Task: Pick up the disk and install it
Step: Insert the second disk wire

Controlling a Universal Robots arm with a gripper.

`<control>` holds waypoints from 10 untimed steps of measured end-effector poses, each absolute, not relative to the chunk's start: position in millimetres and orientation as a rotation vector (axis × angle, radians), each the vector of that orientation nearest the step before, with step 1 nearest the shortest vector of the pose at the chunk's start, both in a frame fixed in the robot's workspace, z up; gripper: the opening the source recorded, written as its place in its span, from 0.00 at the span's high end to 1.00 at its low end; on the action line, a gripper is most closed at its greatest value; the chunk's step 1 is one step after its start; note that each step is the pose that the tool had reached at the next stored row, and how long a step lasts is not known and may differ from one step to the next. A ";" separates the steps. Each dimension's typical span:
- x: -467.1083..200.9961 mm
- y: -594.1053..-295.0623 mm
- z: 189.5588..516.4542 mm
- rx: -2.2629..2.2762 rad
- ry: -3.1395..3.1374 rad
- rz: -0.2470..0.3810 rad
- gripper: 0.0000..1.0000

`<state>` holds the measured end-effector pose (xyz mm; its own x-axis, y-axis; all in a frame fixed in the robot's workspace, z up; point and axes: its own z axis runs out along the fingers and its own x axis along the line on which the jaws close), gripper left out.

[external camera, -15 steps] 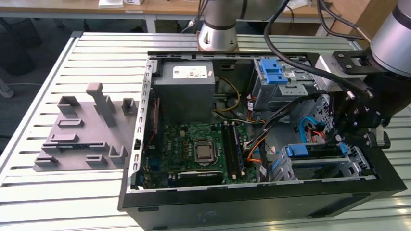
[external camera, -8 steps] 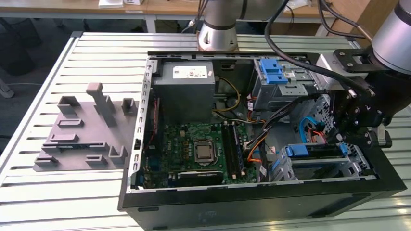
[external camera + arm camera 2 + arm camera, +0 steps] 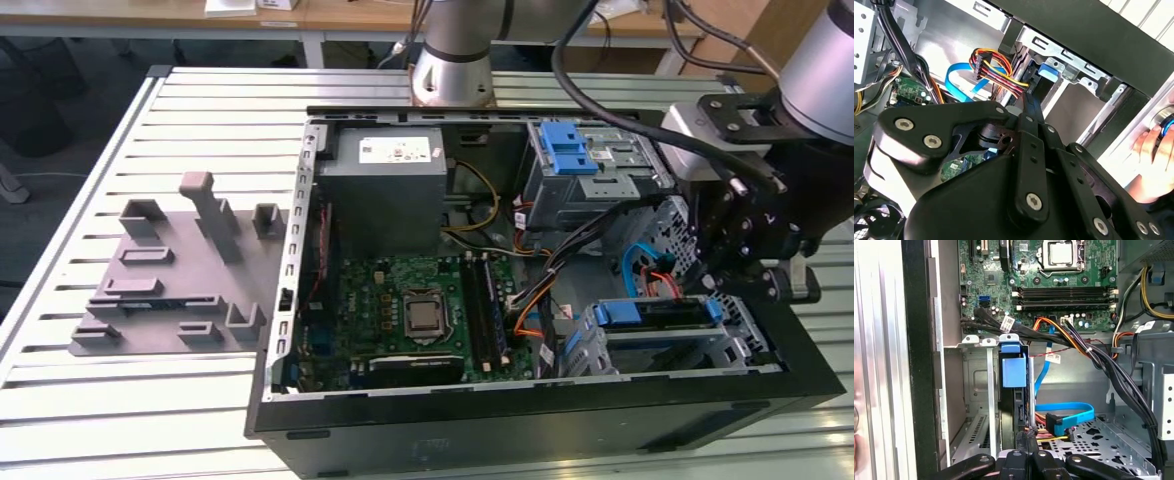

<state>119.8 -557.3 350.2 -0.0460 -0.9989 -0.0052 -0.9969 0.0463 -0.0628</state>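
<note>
Slatted metal workbench (image 3: 80, 250) bears open computer case (image 3: 534, 425); wooden desks behind.

An open computer case (image 3: 534, 420) lies on the slatted table (image 3: 80, 400), with a fixture plate (image 3: 174, 290) beside it toward the exterior view's left. Inside, the power supply (image 3: 387, 175) sits behind the motherboard (image 3: 400, 320); the drive cage (image 3: 587, 165) stands toward the exterior view's right. The disk (image 3: 654, 315) sits in its bay in front of that cage, with the gripper (image 3: 747, 275) just above it.

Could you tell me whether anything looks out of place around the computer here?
A person's hand lies just outside the black computer case, oddly close to the work. Inside, the flat blue cable's connector lies loose, apparently unplugged.
</note>
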 end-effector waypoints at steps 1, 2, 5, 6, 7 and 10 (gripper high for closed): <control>119.8 -557.2 351.5 -2.136 2.238 -0.065 0.89; 119.7 -557.2 352.2 -2.137 2.238 -0.065 0.89; 117.8 -557.2 353.5 -2.136 2.238 -0.065 0.89; 116.7 -557.2 353.7 -2.136 2.238 -0.065 0.89; 115.4 -557.3 353.9 -2.136 2.237 -0.065 0.89; 112.7 -557.3 354.3 -2.136 2.238 -0.064 0.89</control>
<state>112.7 -557.3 354.3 -0.0461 -0.9989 -0.0054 -0.9970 0.0463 -0.0627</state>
